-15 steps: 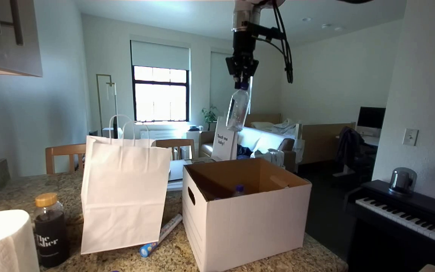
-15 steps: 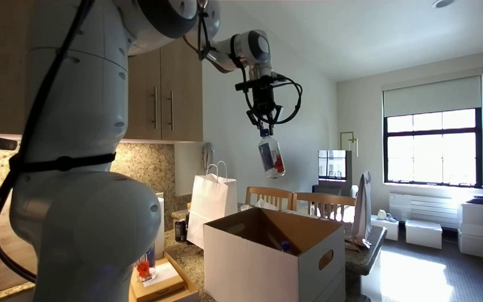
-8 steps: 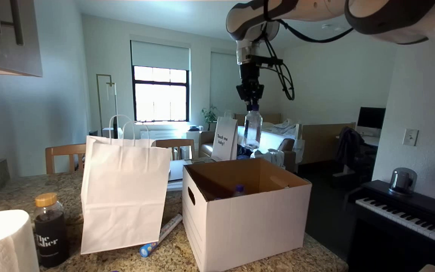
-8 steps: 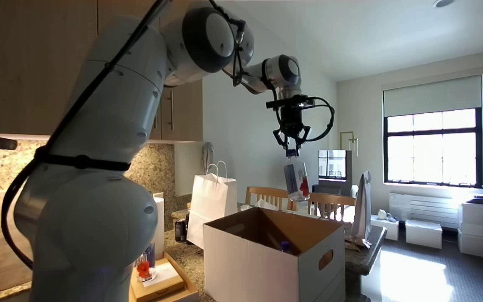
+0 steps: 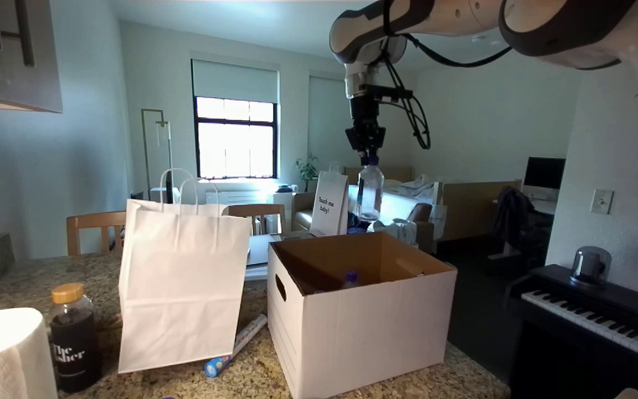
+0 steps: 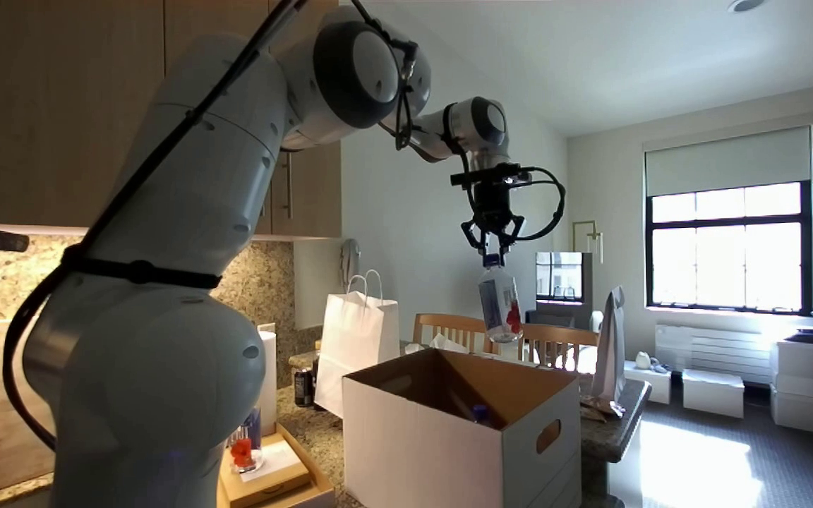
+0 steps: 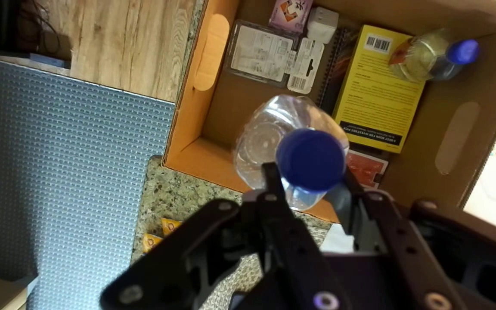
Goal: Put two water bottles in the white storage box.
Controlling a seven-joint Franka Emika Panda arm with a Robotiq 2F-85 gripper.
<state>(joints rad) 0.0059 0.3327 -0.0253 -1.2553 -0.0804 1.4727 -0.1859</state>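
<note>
White box [image 5: 374,332], bottle [image 5: 350,279] inside (just its top in both exterior views)

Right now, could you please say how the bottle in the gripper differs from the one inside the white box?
The held bottle hangs in the air from the gripper; the boxed bottle sits inside the white storage box. In both exterior views the held bottle shows nearly whole; the boxed bottle shows only its top. Both are clear, with blue caps.

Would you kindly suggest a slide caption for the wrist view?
Jaws grip a blue-capped bottle, with the storage box below holding another bottle and a yellow book.
</note>
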